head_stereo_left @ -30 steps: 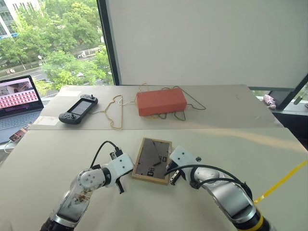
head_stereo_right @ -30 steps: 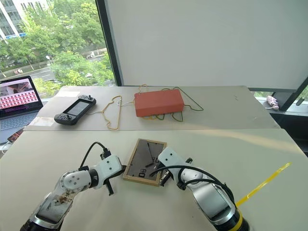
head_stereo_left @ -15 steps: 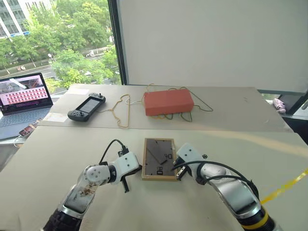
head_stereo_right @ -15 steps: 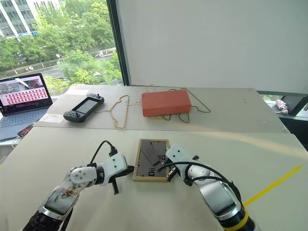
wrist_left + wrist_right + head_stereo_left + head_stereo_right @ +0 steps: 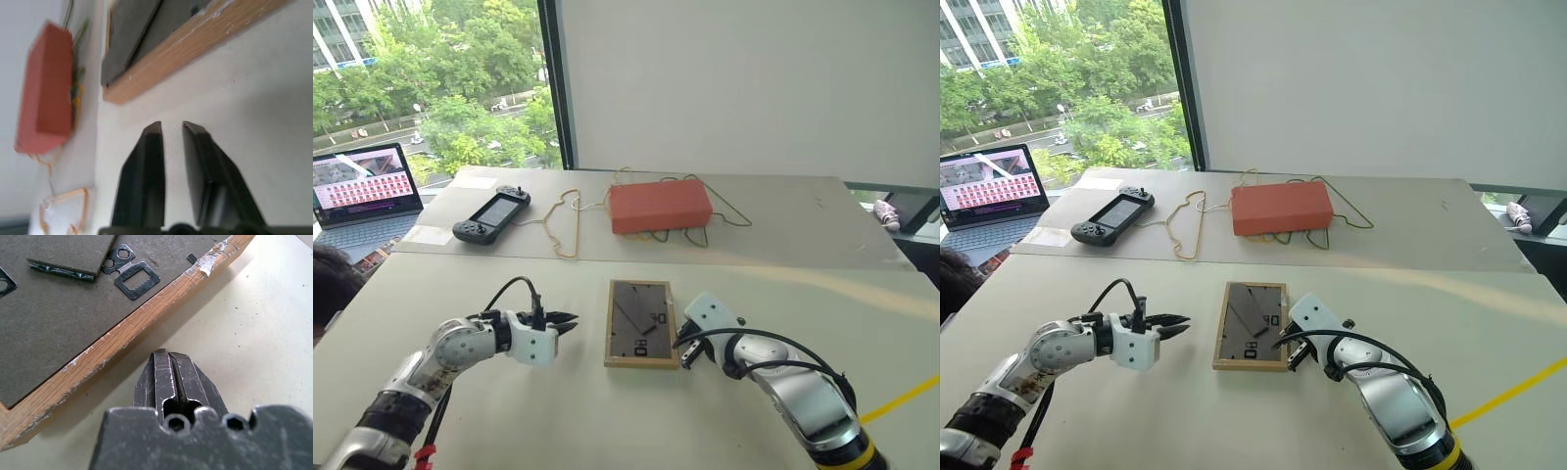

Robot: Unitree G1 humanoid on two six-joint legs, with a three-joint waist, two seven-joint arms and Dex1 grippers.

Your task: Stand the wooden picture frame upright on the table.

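The frame point(image 5: 638, 323) lies flat, back up, on the table point(image 5: 724, 411) between the two grippers. The left gripper point(image 5: 1175, 325) points at its edge from a short way off, fingers point(image 5: 146, 161) slightly parted (nothing between them). The right gripper point(image 5: 168, 364), pressed shut and empty, sits just beside the opposite wooden edge.

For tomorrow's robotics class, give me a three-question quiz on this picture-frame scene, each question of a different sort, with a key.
1. True or false: the frame lies back-side up on the table.
2. Which end effector is shut beside the frame? A left B right
3. Fill in: beyond the frame lies an orange-red ____.

Key: 1 true; 2 B; 3 box.
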